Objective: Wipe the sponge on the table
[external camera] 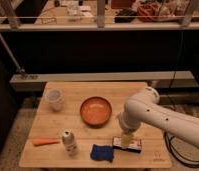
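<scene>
The dark blue sponge (102,152) lies rumpled near the front edge of the light wooden table (93,91), a little right of centre. My gripper (126,143) hangs from the white arm on the right and points down. It stands open and holds nothing. It is just right of the sponge, over the middle of a flat dark box (136,145), which it partly hides.
An orange bowl (96,111) sits mid-table behind the sponge. A white cup (54,99) stands at the back left. A small can (69,142) and an orange carrot (45,141) lie left of the sponge. A cable (179,150) trails on the floor at the right.
</scene>
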`<action>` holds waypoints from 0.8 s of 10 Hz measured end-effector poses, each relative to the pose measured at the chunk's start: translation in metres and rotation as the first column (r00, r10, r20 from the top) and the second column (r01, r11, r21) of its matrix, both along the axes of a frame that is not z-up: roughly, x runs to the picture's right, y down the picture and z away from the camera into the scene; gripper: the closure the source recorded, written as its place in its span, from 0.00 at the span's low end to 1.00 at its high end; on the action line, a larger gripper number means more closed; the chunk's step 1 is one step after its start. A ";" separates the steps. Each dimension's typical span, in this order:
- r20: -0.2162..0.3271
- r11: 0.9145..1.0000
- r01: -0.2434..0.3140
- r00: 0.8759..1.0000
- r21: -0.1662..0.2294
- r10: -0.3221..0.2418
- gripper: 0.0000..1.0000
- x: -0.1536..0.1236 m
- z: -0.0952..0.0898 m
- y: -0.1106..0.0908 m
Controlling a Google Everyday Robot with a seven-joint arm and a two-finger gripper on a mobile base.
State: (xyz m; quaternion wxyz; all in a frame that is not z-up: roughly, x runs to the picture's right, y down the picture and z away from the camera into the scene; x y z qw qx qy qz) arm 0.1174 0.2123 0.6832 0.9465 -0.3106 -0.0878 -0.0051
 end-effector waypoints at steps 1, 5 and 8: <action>0.004 1.000 -0.002 1.000 -0.003 0.002 0.20 -0.003 0.002 0.006; 0.008 1.000 -0.019 1.000 -0.012 0.019 0.20 -0.015 0.006 0.023; 0.005 0.999 -0.033 0.999 -0.018 0.033 0.20 -0.022 0.022 0.048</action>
